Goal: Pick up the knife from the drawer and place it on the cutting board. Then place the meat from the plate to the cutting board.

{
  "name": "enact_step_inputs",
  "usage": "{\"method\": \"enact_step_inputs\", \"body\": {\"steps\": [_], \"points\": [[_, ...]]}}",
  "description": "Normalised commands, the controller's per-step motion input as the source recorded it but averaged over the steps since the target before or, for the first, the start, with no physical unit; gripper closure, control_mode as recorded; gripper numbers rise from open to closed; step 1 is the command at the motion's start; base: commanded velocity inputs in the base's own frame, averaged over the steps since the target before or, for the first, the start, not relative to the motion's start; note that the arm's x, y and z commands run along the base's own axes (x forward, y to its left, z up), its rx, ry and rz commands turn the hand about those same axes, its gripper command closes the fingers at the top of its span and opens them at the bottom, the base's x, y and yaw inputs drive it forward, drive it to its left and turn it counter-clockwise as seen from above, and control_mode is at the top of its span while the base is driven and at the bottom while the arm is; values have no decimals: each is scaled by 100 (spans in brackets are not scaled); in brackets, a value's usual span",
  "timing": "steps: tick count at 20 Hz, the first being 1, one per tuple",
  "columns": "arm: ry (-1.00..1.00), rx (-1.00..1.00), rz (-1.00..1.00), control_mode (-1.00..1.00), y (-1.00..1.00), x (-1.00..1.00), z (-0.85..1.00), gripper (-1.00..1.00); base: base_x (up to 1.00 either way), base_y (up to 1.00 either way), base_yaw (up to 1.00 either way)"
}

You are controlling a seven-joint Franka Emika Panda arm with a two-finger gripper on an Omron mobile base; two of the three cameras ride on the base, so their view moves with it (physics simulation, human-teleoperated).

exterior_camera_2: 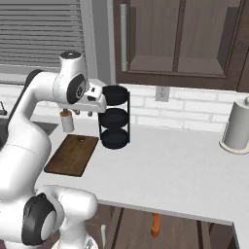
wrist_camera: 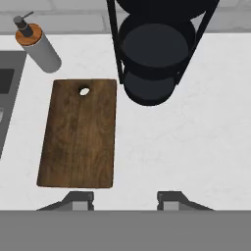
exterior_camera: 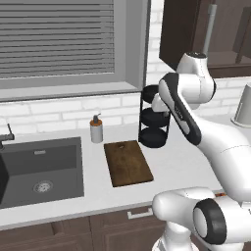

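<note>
One bare cutting board [wrist_camera: 78, 135] beside black tiered rack [wrist_camera: 154, 59].

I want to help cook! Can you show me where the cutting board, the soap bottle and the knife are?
cutting board [wrist_camera: 78, 137]: hand view, middle of its bare top.
soap bottle [wrist_camera: 44, 49]: hand view, its grey body.
knife [exterior_camera_2: 156, 224]: right base view, orange handle, below the counter edge.

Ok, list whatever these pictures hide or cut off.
Knife: right base view, orange handle shows in the drawer; the counter edge hides the blade.
Sink: left base view, cut off by the left edge.
Paper towel roll: left base view, cut off by the right edge.
</note>
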Motion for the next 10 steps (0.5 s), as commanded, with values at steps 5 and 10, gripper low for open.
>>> {"method": "enact_step_inputs", "body": {"steps": [5, 10], "points": [[0, -3, 11, -100, -19, -54, -9, -100, 0, 0, 0], [0, 0, 12, -100, -34, -98, -32, -100, 0, 0, 0]]}}
